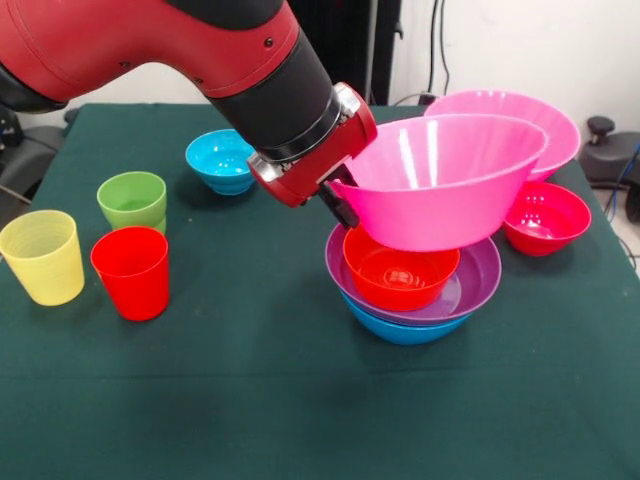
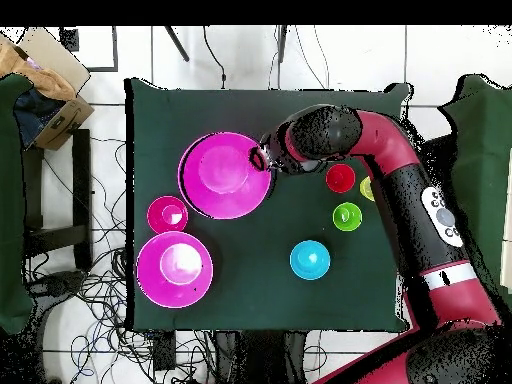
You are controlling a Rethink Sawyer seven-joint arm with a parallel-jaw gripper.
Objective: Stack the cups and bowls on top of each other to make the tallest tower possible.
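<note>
Nearest to the camera in the front view we see the red cup (image 1: 131, 272) and, just beside it on the left, the translucent yellow cup (image 1: 43, 256). Both stand upright on the green table (image 1: 300, 400). Behind them stands the shorter light green cup (image 1: 132, 200), close to the red one. In the overhead view the yellow cup is partly hidden by the arm (image 2: 420, 200), and we see fully only the red cup (image 2: 340, 178) and the green cup (image 2: 347, 215).

Further right stands the tower: the blue bowl (image 1: 405, 330) is lowest, the purple bowl (image 1: 470, 290) sits in it, and the orange bowl (image 1: 400, 270) sits in the purple one. Over these we see the big pink bowl (image 1: 440, 175), tilted, with its left side lower and its bottom above the orange bowl. The gripper (image 1: 341, 203) is at the left rim of this pink bowl and is closed on the rim. In the overhead view the same pink bowl (image 2: 225, 175) covers the whole pile, and the gripper (image 2: 263, 160) is at its edge.

Behind the tower, the second large pink bowl (image 1: 555, 125) stands on the table, and the small crimson bowl (image 1: 546, 217) is just in front of it. On the far side, well apart from the tower, the small cyan bowl (image 1: 220, 160) stands alone.
</note>
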